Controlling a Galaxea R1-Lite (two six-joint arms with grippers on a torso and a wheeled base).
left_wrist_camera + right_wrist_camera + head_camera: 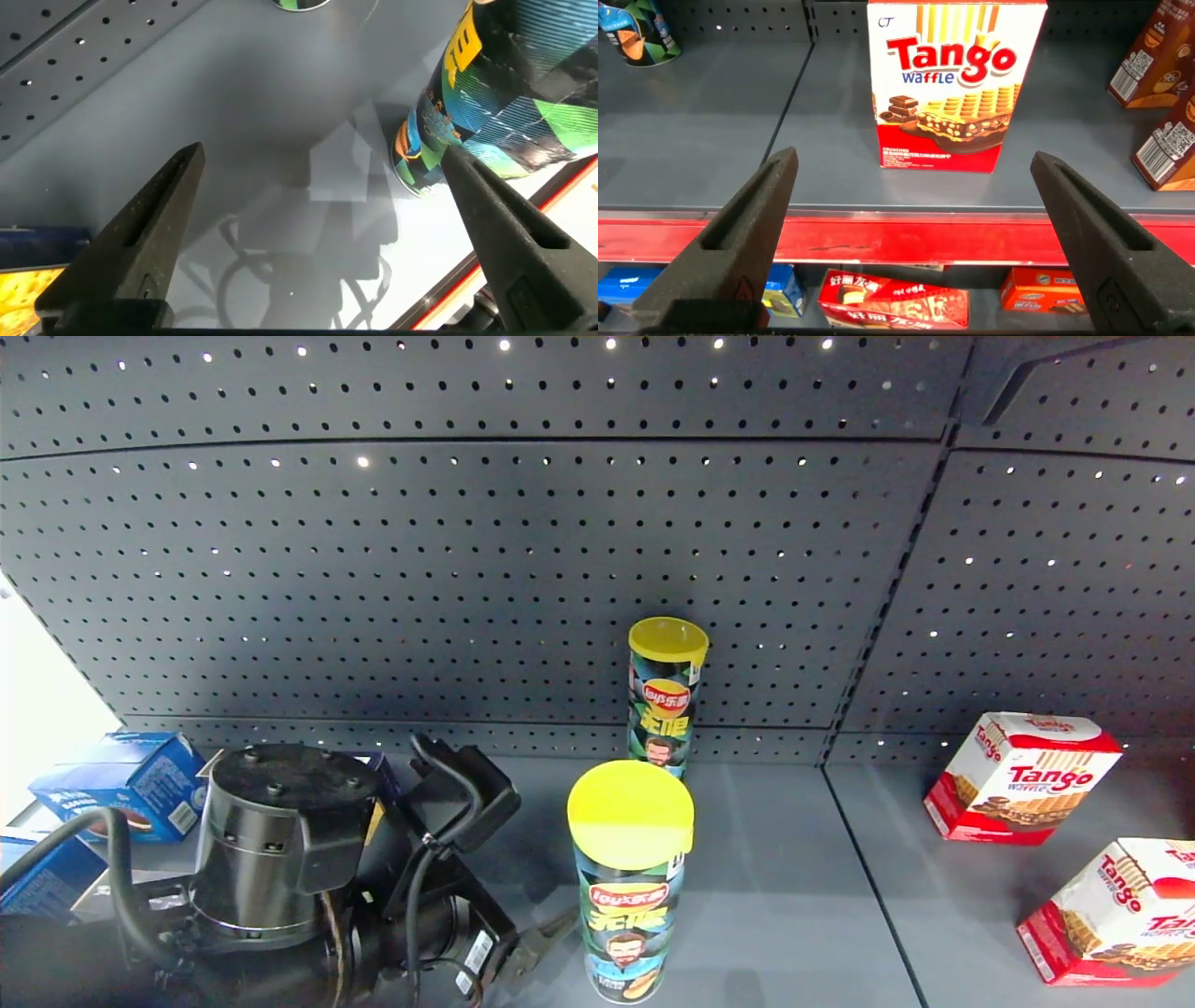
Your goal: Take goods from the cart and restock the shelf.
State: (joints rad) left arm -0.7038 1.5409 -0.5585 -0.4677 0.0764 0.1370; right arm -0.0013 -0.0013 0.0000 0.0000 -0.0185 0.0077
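Left wrist view: the left gripper [320,154] was held wide beside the chip can [505,103]; the right gripper [915,157] was likewise spread wide.

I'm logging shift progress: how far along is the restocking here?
Done: two chip cans, front can and back can, stand upright on the shelf, wafer boxes further right. In hand: nothing; the left gripper is open beside the front can, the right gripper open facing a wafer box. Left: likely fetching more goods from the cart; how many remain I cannot tell.
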